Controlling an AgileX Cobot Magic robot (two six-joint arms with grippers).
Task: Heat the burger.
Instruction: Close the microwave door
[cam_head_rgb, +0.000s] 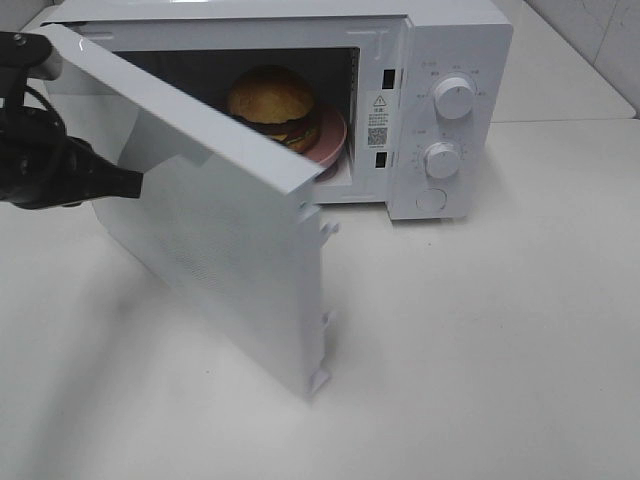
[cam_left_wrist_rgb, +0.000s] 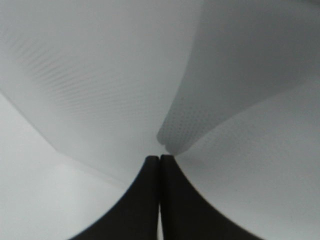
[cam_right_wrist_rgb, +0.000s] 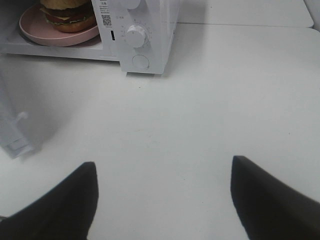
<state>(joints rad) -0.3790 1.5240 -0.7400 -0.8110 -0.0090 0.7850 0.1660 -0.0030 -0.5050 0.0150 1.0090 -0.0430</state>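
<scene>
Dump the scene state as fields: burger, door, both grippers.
burger: inside microwave, on pink plate
door: partly open, hinged on the left
left gripper: fingers shut, close against the door
right gripper: fingers open, empty, above table
stage: burger loaded, door not yet closed

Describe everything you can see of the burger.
The burger is small and round, with a glossy golden-brown top bun over a dark patty, yellow cheese, red tomato and a hint of green lettuce. It stands upright and whole on a pink plate inside the microwave. The microwave's door is open and hides the burger's lower left edge in the high view. Only the plate touches it.
</scene>
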